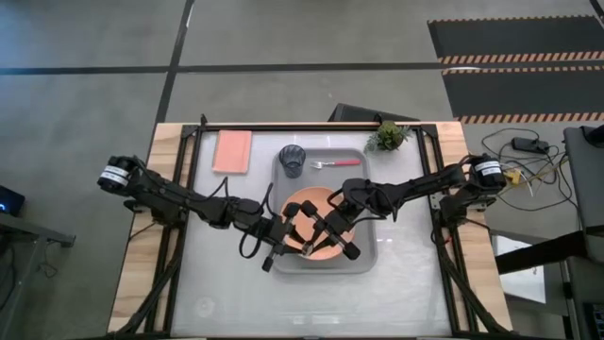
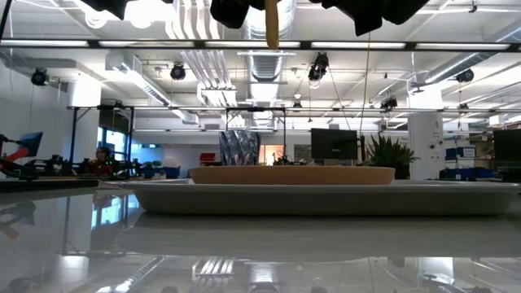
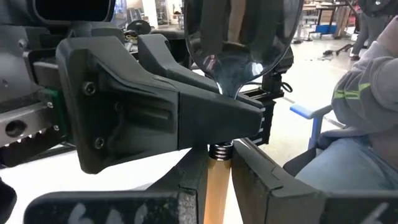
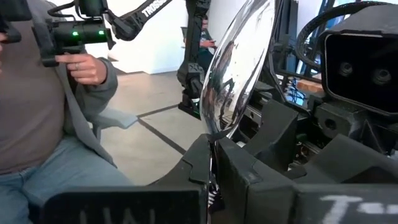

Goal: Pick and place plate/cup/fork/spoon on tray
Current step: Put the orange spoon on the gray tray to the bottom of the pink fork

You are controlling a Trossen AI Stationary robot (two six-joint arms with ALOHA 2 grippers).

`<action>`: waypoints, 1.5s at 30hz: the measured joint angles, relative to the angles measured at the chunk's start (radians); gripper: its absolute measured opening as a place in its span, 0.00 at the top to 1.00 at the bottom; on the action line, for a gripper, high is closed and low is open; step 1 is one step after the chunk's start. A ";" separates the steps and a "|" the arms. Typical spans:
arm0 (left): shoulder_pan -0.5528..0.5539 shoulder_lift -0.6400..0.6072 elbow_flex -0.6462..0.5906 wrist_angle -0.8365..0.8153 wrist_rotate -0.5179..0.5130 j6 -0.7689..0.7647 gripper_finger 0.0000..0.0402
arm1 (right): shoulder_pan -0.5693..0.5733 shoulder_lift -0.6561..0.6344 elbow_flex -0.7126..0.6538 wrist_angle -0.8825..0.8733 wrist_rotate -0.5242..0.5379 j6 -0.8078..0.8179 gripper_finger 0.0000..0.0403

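Both arms meet over the near half of the tray (image 1: 370,253), right above the plate (image 1: 311,203), and the spoon (image 3: 239,37) sits between them. The left gripper (image 1: 283,247) reaches in from the left side of the table, the right gripper (image 1: 332,242) from the right, and their tips come nearly together over the plate's near edge.

From the left wrist view, the spoon's tan-orange handle rises between the left gripper's 2 dark fingers (image 3: 186,186), pinched with only the handle's width between them, and the silver bowl stands upright above. The right arm's gripper body crowds in close, just beside the bowl. In the right wrist view the spoon bowl (image 4: 239,68) stands edge-on directly above the right gripper's own 2 fingers (image 4: 199,165), which are drawn in narrowly around its neck, so both grippers appear to have hold of the spoon at once.

From table height, the handle end (image 2: 271,23) hangs from the grippers at the top, well clear of the plate (image 2: 293,174) below, which rests flat in the tray (image 2: 326,197).

The cup (image 1: 292,161) stands in the tray's far left corner, with the fork (image 1: 337,164) lying just beside it along the far rim, pink-red handle pointing right.

A seated person (image 4: 37,124) shows beyond the table, one hand (image 4: 87,67) gripping a dark control handle.
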 joint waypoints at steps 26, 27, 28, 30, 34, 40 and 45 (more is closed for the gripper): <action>0.000 -0.232 -0.006 -0.460 -0.105 0.005 0.54 | -0.006 -0.136 -0.001 -0.390 0.221 -0.037 0.98; 0.000 -0.261 -0.011 -0.483 -0.142 0.004 0.54 | -0.006 -0.159 -0.001 -0.451 0.293 -0.049 0.98; 0.000 -0.290 -0.020 -0.494 -0.183 0.004 0.54 | -0.006 -0.183 -0.001 -0.507 0.372 -0.056 0.98; -0.001 -0.346 -0.051 -0.499 -0.288 0.003 0.54 | -0.005 -0.228 -0.001 -0.626 0.570 -0.060 0.98; -0.002 -0.450 -0.124 -0.479 -0.579 0.000 0.54 | -0.011 -0.294 -0.001 -0.853 0.997 -0.037 0.98; -0.001 -0.548 -0.245 -0.350 -0.823 -0.023 0.54 | -0.088 -0.291 -0.019 -0.936 1.355 0.065 0.98; 0.000 -0.604 -0.318 -0.278 -0.835 -0.023 0.54 | -0.187 -0.217 -0.025 -0.931 1.347 0.106 0.98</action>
